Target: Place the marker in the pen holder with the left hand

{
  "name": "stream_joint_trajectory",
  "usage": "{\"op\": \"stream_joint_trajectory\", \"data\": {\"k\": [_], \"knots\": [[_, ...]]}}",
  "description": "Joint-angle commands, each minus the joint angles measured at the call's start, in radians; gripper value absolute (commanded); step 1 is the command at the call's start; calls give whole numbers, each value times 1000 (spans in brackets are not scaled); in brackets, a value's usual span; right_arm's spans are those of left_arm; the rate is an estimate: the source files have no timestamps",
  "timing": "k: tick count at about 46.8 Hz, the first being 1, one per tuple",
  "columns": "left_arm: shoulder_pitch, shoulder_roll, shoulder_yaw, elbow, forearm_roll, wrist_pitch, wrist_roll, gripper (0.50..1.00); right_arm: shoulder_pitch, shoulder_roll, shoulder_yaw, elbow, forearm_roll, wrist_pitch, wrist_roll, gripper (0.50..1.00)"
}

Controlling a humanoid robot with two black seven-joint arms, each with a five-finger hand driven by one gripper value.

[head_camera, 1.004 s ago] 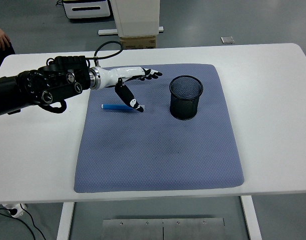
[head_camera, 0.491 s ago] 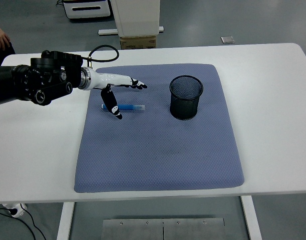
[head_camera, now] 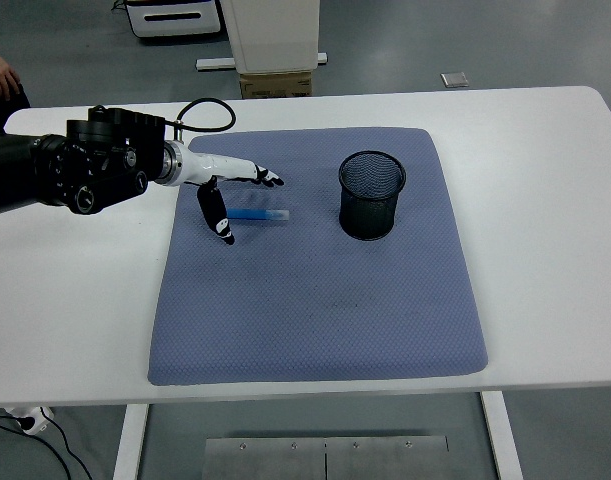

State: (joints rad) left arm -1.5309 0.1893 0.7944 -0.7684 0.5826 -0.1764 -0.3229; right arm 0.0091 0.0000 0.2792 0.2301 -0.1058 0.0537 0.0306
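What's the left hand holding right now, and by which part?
Nothing. The left hand is open over the left end of the blue marker, which lies flat on the mat, not gripped.

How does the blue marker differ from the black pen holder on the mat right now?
The marker is blue, slim and solid; the pen holder is black, wide, open-topped mesh. The marker lies flat on its side, while the pen holder stands upright. The marker sits right by the left hand, whose fingers are spread; the pen holder stands apart to the right, untouched. Both rest on the blue-grey mat.
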Motion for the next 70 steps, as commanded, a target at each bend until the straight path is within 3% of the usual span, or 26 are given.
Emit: {"op": "stream_joint_trajectory", "data": {"k": [1, 10, 27, 39, 52, 59, 60, 61, 70], "knots": [[0, -4, 0, 0, 28, -3, 8, 1000, 0, 0, 0, 0, 0, 0, 0, 1000], [-2, -13, 0, 1, 36, -37, 8, 1000, 0, 0, 0, 0, 0, 0, 0, 1000], [-3, -17, -1, 3, 79, -37, 8, 1000, 0, 0, 0, 0, 0, 0, 0, 1000], [-3, -33, 0, 4, 82, -37, 18, 821, 0, 0, 0, 0, 0, 0, 0, 1000], [2, -39, -1, 8, 80, -35, 30, 786, 0, 0, 0, 0, 0, 0, 0, 1000], [5, -48, -1, 8, 80, -35, 42, 716, 0, 0, 0, 0, 0, 0, 0, 1000], [6, -50, -1, 9, 82, -34, 56, 672, 0, 0, 0, 0, 0, 0, 0, 1000], [6, -51, -1, 9, 80, -35, 59, 663, 0, 0, 0, 0, 0, 0, 0, 1000], [6, -57, -1, 9, 80, -31, 64, 625, 0, 0, 0, 0, 0, 0, 0, 1000]]}}
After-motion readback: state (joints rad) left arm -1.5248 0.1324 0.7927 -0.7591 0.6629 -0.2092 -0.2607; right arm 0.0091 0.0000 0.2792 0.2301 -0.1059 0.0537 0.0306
